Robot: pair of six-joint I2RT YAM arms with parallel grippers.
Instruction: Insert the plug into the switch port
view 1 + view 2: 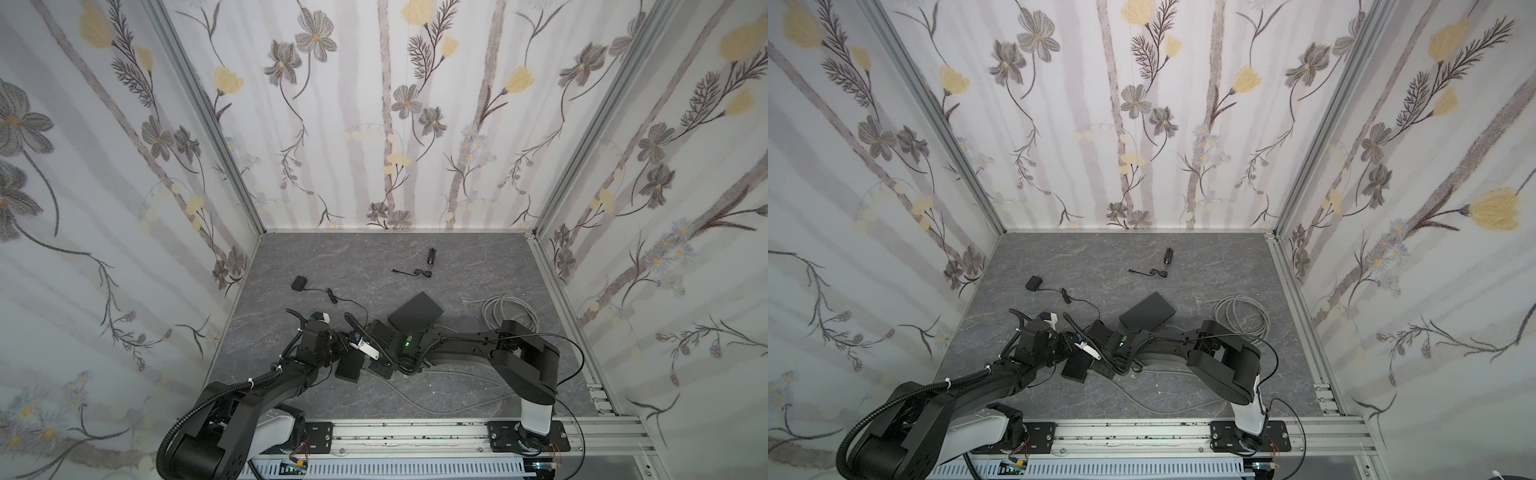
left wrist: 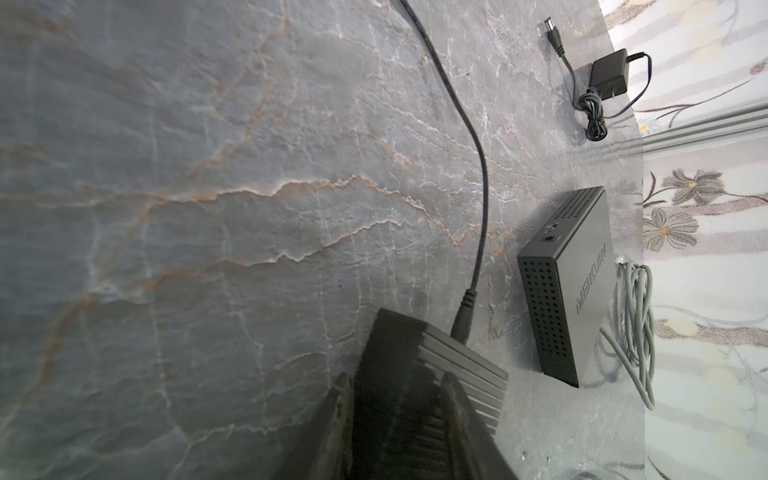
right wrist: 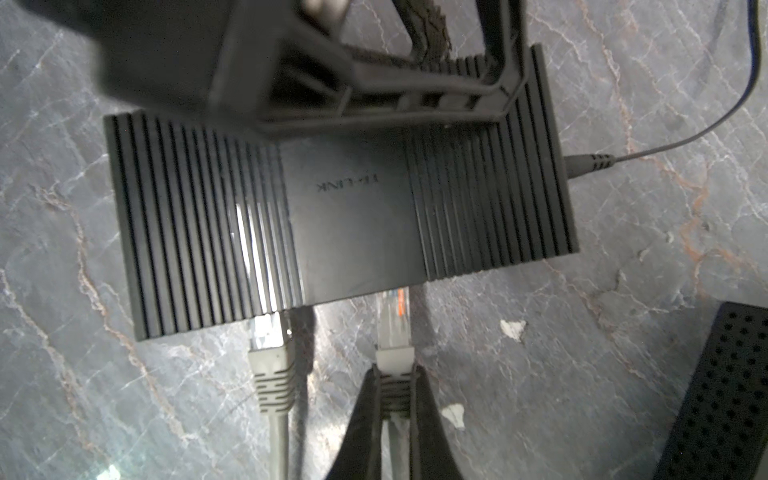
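The switch [image 3: 345,216] was a flat black plastic box, finned with fine parallel ribs on both sides of a smooth middle panel bearing pale lettering. It lay on the table [image 1: 457,257], a matt grey slab veined like marble in white and rust. A thin black power lead [image 3: 590,162] with a ridged collar was seated in one short end.

The plug [image 3: 392,328] was a clear, squarish network connector with coloured wires showing inside and a ribbed grey boot. Its tip sat at the switch's long port edge; how far it had entered could not be told. Just beside it a second plug [image 3: 270,332] of the same make was seated in a neighbouring port. Near the switch lay a perforated box [image 2: 582,291], dark and slab-shaped, with a loosely coiled grey cable [image 1: 507,311] beyond it.

In both top views the right arm [image 1: 478,349] ran low and almost level from its base on the front rail, reaching across the middle. The right gripper [image 3: 395,374] was pinched tight on the plug's boot, in line with the port edge. The left arm [image 1: 270,382] bent up from its base and angled inward to meet it. The left gripper [image 2: 397,376] stood part-way apart astride the switch's ribbed end by the lead; whether it pressed the casing could not be told.
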